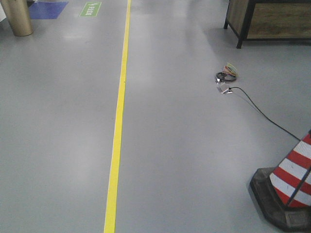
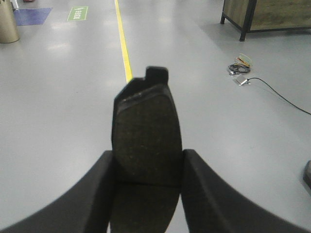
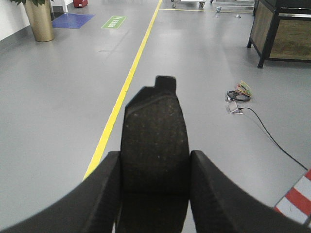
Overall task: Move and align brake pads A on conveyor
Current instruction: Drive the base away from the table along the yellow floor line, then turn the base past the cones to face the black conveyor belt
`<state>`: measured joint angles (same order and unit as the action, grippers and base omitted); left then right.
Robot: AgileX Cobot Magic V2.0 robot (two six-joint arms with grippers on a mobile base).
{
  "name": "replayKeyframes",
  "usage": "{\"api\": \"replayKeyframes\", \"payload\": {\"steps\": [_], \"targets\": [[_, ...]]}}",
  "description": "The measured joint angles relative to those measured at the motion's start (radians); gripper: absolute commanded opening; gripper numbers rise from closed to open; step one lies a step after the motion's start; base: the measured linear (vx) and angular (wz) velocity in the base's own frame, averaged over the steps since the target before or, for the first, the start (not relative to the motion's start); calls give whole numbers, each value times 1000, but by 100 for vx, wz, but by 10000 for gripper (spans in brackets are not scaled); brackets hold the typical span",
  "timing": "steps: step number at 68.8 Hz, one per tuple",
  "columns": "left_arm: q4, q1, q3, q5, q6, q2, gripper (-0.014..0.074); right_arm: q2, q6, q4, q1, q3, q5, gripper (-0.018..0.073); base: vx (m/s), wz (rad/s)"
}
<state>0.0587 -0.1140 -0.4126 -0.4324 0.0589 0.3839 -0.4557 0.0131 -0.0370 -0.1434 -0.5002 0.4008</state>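
In the left wrist view my left gripper (image 2: 148,167) is shut on a dark brake pad A (image 2: 146,131), which sticks forward between the two black fingers with its tab at the far end. In the right wrist view my right gripper (image 3: 154,167) is likewise shut on another brake pad A (image 3: 155,136), its cross groove level with the fingers. Both pads hang in the air above grey floor. The conveyor is out of view in all three views. Neither gripper shows in the front-facing view.
A yellow floor line (image 1: 119,111) runs away from me. A red-and-white traffic cone (image 1: 289,184) stands at the near right, with a black cable (image 1: 262,111) leading to a wire bundle (image 1: 227,74). A wooden cabinet (image 1: 269,19) is far right, a gold planter (image 1: 17,17) far left.
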Motion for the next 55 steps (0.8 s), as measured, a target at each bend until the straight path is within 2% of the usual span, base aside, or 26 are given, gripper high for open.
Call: {"api": "replayKeyframes", "payload": {"steps": [26, 55], "targets": [[1, 0, 0, 0, 0, 0, -6, 0, 0, 0, 0, 0, 0, -7, 43, -28], [1, 0, 0, 0, 0, 0, -6, 0, 0, 0, 0, 0, 0, -7, 27, -84]]}}
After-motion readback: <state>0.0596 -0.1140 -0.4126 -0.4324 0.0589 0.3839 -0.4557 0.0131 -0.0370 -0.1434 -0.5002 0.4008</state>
